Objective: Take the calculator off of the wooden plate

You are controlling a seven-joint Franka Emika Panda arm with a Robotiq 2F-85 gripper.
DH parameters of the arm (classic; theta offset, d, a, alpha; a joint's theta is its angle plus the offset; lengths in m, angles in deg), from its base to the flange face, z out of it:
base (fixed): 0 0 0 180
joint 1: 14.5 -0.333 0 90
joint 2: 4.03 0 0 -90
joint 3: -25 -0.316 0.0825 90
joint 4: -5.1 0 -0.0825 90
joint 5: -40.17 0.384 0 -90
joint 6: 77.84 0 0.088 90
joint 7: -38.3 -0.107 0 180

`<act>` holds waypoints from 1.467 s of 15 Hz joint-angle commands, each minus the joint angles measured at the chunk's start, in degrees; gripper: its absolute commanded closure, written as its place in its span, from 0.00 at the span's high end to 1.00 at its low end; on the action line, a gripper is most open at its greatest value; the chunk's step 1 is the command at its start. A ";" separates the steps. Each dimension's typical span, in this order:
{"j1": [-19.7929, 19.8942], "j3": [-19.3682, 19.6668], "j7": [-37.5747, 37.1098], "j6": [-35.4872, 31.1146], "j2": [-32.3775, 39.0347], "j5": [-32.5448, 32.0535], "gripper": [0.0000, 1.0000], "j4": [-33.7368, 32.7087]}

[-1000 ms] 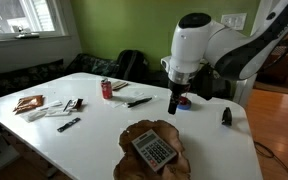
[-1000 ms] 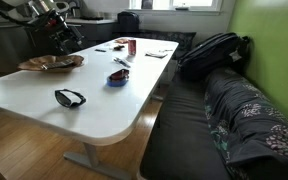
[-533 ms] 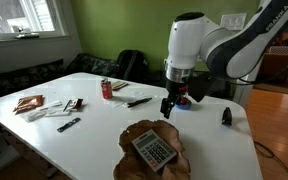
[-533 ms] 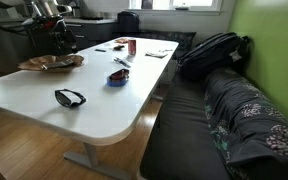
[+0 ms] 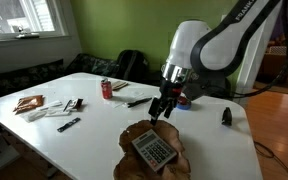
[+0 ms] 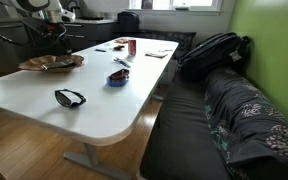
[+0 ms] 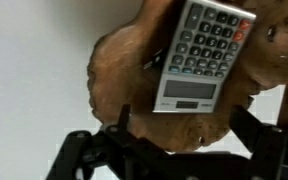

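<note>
While our pincer (image 5: pixel 156 115) hovers: spread open, empty, over the 12 o'clock rim of the wooden plate (image 5: pixel 131 140).
Calculator (image 5: pixel 155 151): flat on that plate, near its middle.
Risk: we judge the thin body may slip our pinch, or the plate drags across the tabletop (image 5: pixel 84 135).

We note the calculator (image 5: pixel 155 151) lying flat, keys up, on the wooden plate (image 5: pixel 132 133), wholly within its rim. Grey casing, key grid, pale display strip. The plate is brown, wavy-edged, much wider than the calculator, resting on the white worktop (image 5: pixel 89 130).
</note>
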 commanded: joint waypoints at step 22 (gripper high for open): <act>32.39 -25.99 51.07 11.88 16.32 23.13 1.00 -4.49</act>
